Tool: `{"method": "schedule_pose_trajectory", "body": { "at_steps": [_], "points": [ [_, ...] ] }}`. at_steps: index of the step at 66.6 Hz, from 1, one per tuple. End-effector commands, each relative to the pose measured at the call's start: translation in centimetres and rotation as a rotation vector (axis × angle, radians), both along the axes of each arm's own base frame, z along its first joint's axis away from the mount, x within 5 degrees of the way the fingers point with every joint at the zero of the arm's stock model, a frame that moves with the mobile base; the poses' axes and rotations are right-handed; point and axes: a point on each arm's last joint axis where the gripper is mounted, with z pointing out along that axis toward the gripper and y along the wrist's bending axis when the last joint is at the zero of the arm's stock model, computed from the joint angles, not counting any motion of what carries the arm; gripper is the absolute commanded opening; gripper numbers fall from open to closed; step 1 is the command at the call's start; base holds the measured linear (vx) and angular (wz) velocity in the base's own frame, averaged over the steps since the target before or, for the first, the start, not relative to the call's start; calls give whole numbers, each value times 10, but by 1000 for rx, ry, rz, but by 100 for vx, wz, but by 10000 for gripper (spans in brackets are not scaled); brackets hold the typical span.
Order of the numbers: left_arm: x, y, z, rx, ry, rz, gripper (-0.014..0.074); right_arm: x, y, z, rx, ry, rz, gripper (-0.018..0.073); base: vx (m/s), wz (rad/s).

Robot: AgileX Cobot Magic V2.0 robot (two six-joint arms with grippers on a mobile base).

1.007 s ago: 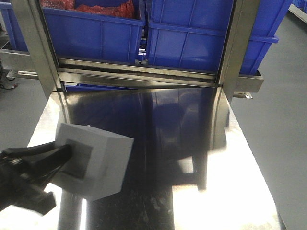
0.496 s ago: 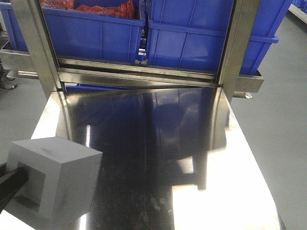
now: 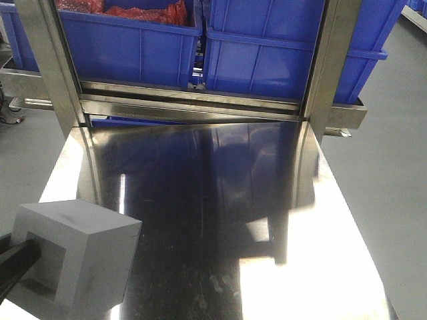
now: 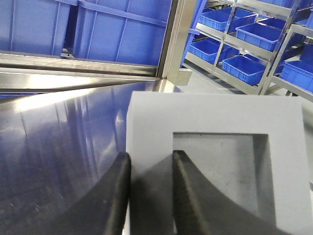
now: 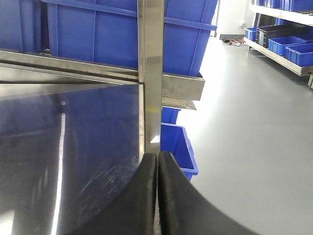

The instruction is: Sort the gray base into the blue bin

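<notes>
- The left claw (image 4: 150,159) pinches one wall of the gray base (image 4: 215,122). One black finger (image 4: 110,200) lies against the outer side and the other sits inside the square recess.
- The recessed face looks toward the camera.
- The block sits over the shiny steel tabletop (image 4: 58,127).
- Beyond the tabletop's far edge, behind a steel rail (image 4: 73,63), stands a blue bin (image 4: 127,34).
- Shelves of small blue crates (image 4: 244,58) stand off to the right.

Steel desk (image 3: 220,227): polished, reflective, with a glare patch at front right. Left post (image 3: 48,73) and right post (image 3: 327,67) stand at its rear corners, with a rail (image 3: 193,100) between them. Gray floor (image 3: 393,173) lies to the right. The left wrist view shows a rack (image 4: 279,49) holding small bins (image 4: 249,68).
</notes>
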Motion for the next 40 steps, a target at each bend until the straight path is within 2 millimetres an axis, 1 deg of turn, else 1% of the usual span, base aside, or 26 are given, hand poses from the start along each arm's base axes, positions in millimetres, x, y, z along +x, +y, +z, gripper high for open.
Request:
{"method": "schedule_pose_trajectory", "body": {
  "at_steps": [1, 27, 40],
  "points": [
    [0, -2, 19, -79, -105, -22, -7, 0, 0, 6, -18, -80, -3, -5, 0, 0],
    [0, -2, 19, -79, -105, -22, -7, 0, 0, 6, -18, -80, -3, -5, 0, -1],
    [0, -2, 19, -79, -105, -22, -7, 0, 0, 6, -18, -80, -3, -5, -2, -24]
  ]
}}
